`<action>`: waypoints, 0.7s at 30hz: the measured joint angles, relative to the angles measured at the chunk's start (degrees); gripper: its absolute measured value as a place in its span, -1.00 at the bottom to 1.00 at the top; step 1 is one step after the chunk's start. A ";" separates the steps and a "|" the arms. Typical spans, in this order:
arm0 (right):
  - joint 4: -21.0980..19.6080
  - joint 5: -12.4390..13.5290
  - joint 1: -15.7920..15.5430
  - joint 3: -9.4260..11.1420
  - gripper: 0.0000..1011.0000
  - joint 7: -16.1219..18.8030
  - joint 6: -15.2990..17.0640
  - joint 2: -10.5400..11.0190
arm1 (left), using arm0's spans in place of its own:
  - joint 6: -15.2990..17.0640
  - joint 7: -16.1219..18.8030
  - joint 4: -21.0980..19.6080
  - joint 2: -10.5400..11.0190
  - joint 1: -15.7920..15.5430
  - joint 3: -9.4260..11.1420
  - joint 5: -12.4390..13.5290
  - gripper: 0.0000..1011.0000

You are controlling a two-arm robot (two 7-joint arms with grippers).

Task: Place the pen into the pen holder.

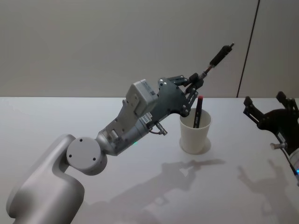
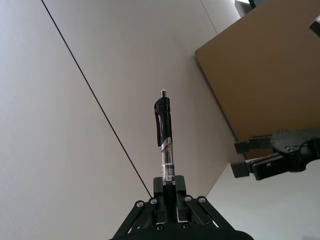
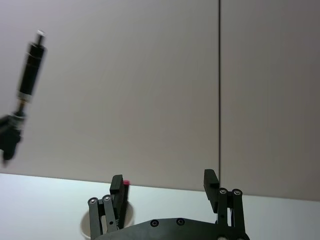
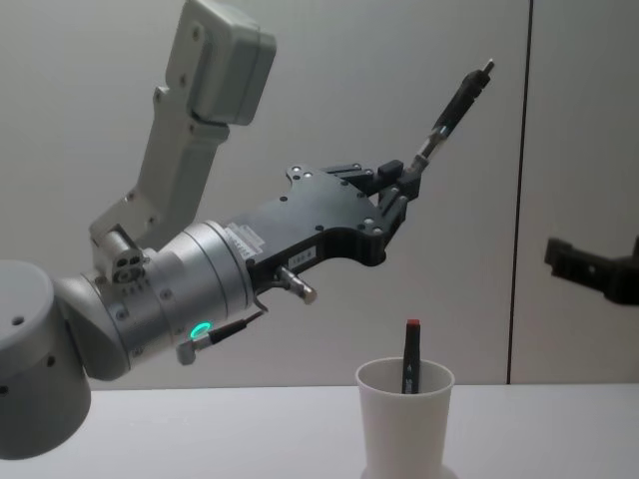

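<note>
Fingers (image 2: pixel 180 186) of the left gripper (image 1: pixel 198 80) pinch a black click pen (image 1: pixel 219 55) by its lower end, slanting toward one o'clock above the white tapered paper cup (image 1: pixel 195 136), which holds a red-capped dark pen (image 1: pixel 198 112). At the cup's three o'clock, the right gripper (image 1: pixel 264 103) hovers, fingers spread.

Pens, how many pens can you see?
2. One black pen is gripped by the left gripper, raised higher than the pen holder. One red-topped pen stands inside it. Shorter ones could hide in there. The open right gripper sits at the right.
</note>
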 joint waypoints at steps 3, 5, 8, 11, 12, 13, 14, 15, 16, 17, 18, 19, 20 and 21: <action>-1.50 1.31 -0.50 0.13 0.98 2.50 -0.50 0.49 | -0.13 -0.08 0.06 -0.01 -0.04 0.00 -0.02 -0.73; -2.57 2.42 -0.84 0.24 0.98 4.20 -0.84 0.81 | -0.19 -0.14 0.10 -0.03 -0.07 0.00 -0.05 -0.73; -4.21 4.35 -1.32 0.48 0.98 6.44 -1.26 1.30 | -0.25 -0.20 0.14 -0.04 -0.08 0.00 -0.07 -0.73; -5.72 6.54 -1.71 0.73 0.98 8.39 -1.52 1.73 | -0.30 -0.26 0.17 -0.05 -0.09 0.00 -0.08 -0.73; -6.08 7.10 -1.80 0.79 0.98 8.81 -1.55 1.82 | -0.32 -0.28 0.18 -0.06 -0.11 0.00 -0.09 -0.73; -6.42 7.85 -1.87 0.86 0.98 9.35 -1.58 1.91 | -0.32 -0.28 0.18 -0.06 -0.11 0.00 -0.09 -0.73; -7.06 9.09 -2.03 1.00 0.98 10.10 -1.59 2.11 | -0.34 -0.30 0.20 -0.07 -0.11 0.00 -0.09 -0.73; -7.37 9.62 -2.06 1.05 0.98 10.40 -1.60 2.16 | -0.35 -0.31 0.20 -0.07 -0.11 0.00 -0.09 -0.73; -7.79 10.15 -2.13 1.13 0.98 10.69 -1.59 2.26 | -0.36 -0.31 0.21 -0.07 -0.12 0.00 -0.09 -0.73; -8.00 10.70 -2.16 1.17 0.98 10.96 -1.55 2.30 | -0.36 -0.32 0.21 -0.08 -0.13 0.00 -0.09 -0.73; -8.62 11.72 -2.21 1.27 0.98 11.38 -1.38 2.41 | -0.37 -0.33 0.22 -0.09 -0.13 0.00 -0.09 -0.73; -9.18 12.75 -2.23 1.36 0.98 11.74 -1.11 2.51 | -0.38 -0.34 0.23 -0.09 -0.14 0.00 -0.10 -0.73; -9.38 13.14 -2.22 1.37 0.98 11.86 -0.97 2.53 | -0.39 -0.34 0.24 -0.09 -0.14 0.00 -0.09 -0.73; -9.60 13.63 -2.22 1.38 0.98 11.97 -0.77 2.54 | -0.39 -0.35 0.24 -0.09 -0.14 0.00 -0.09 -0.73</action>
